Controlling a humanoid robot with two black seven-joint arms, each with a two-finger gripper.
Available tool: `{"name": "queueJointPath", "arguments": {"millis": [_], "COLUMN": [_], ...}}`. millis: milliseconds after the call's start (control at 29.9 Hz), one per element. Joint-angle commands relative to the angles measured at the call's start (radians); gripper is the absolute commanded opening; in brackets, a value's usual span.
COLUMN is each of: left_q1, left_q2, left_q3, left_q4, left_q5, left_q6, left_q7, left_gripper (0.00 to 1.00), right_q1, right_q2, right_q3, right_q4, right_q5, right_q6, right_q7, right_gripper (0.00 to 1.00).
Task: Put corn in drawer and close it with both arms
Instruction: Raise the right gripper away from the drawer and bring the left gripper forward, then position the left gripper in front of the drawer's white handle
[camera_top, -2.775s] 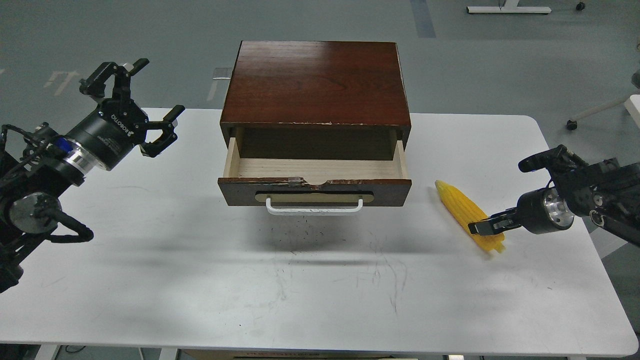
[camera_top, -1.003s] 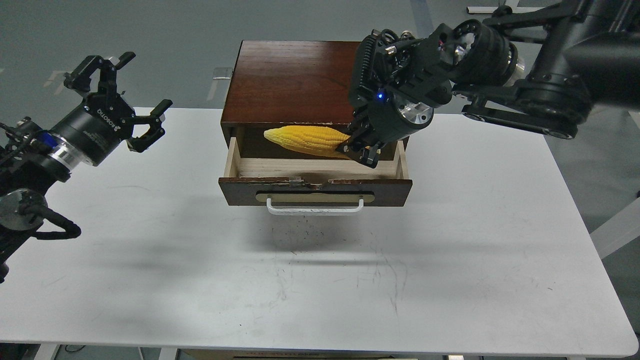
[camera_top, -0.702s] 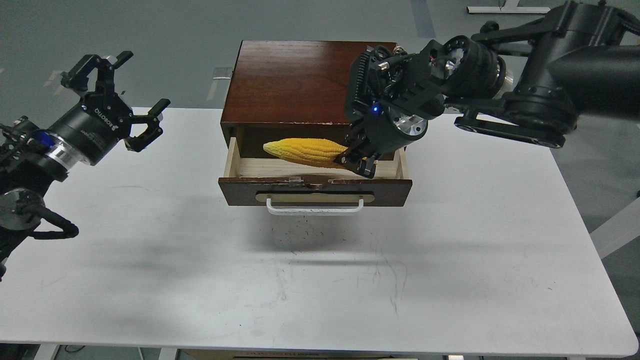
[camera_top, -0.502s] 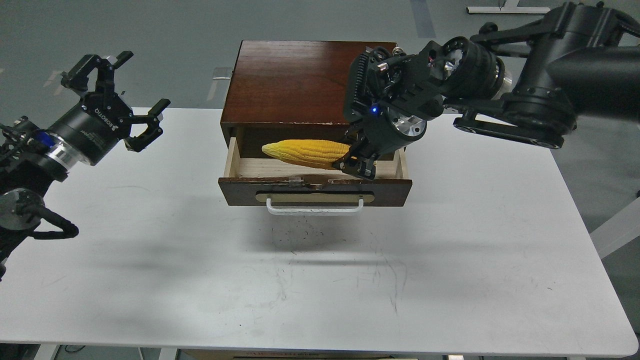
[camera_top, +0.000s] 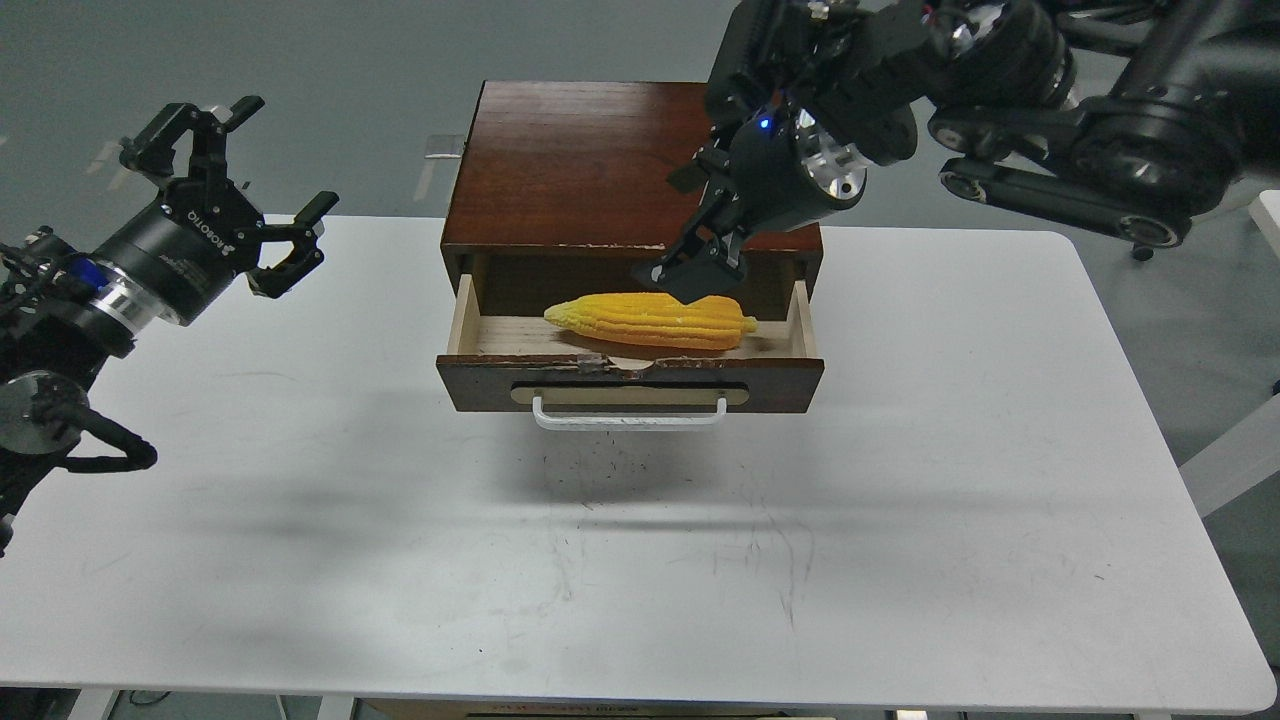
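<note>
The yellow corn (camera_top: 655, 320) lies on its side inside the open drawer (camera_top: 630, 385), pointed end to the left. The drawer has a dark brown front with a white bar handle (camera_top: 630, 412) and is pulled out of the reddish-brown box (camera_top: 630, 165). My right gripper (camera_top: 690, 258) hangs just above the corn's right half, apart from it, with its fingers spread and nothing between them. My left gripper (camera_top: 245, 175) is open and empty, raised over the table's far left, well away from the drawer.
The white table (camera_top: 640, 560) carries the box at its far middle. My right arm (camera_top: 1050, 110) reaches in from the upper right over the box's right side. A white frame (camera_top: 1015, 18) stands on the grey floor behind.
My right gripper carried the corn from the table's right into the drawer, let it go and rose a little. The corn now rests in the drawer. The left arm barely moved.
</note>
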Motion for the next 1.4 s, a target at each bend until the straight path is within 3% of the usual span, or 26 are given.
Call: {"name": "queueJointPath", "arguments": {"millis": [0, 100, 201, 368, 401, 502, 602, 769, 903, 1103, 1271, 1371], "left_q1": [-0.024, -0.036, -0.065, -0.084, -0.084, -0.088, -0.090, -0.090, -0.091, -0.111, -0.104, -0.085], "left_q2": [-0.001, -0.002, -0.006, -0.015, -0.021, -0.041, -0.036, 0.010, 0.042, 0.007, -0.059, -0.108], "left_q3": [-0.001, -0.001, -0.005, -0.002, -0.001, 0.007, 0.007, -0.004, -0.031, -0.090, -0.073, -0.067], "left_q4": [0.025, 0.047, 0.129, 0.160, 0.160, 0.153, 0.134, -0.016, -0.235, -0.476, -0.611, -0.627], "left_q5": [0.001, 0.001, 0.001, 0.004, 0.005, 0.041, 0.160, 0.405, 0.627, 0.968, 1.270, 1.429], "left_q6": [0.000, 0.000, 0.000, 0.000, 0.000, 0.000, 0.000, 0.000, 0.000, 0.000, 0.000, 0.000], "left_q7": [0.000, 0.000, -0.002, -0.009, -0.017, -0.110, -0.110, -0.110, -0.110, -0.110, -0.110, -0.110], "left_gripper": [1.00, 1.00, 1.00, 1.00, 1.00, 1.00, 1.00, 1.00, 1.00, 0.99, 0.96, 0.94], "right_q1": [0.024, 0.021, -0.042, -0.297, -0.344, -0.569, -0.730, -0.898, -0.971, -1.022, -1.042, -1.048], "right_q2": [-0.075, -0.130, -0.250, -0.383, -0.390, -0.397, -0.397, -0.394, -0.385, -0.385, -0.385, -0.385], "right_q3": [0.022, 0.051, 0.077, 0.241, 0.278, 0.456, 0.599, 0.703, 0.701, 0.701, 0.703, 0.703], "right_q4": [0.026, 0.024, 0.015, 0.007, 0.003, -0.040, -0.089, -0.184, -0.287, -0.298, -0.299, -0.299], "right_q5": [0.143, 0.234, 0.473, 0.742, 0.770, 0.914, 0.999, 1.112, 1.230, 1.238, 1.238, 1.238], "right_q6": [-0.001, -0.001, -0.004, -0.027, -0.033, -0.059, -0.050, -0.010, 0.053, 0.056, 0.054, 0.053], "right_q7": [0.000, 0.000, 0.000, 0.000, 0.000, 0.000, 0.000, 0.000, 0.000, 0.000, 0.000, 0.000], "right_gripper": [1.00, 1.00, 1.00, 1.00, 1.00, 1.00, 1.00, 1.00, 1.00, 1.00, 1.00, 1.00]}}
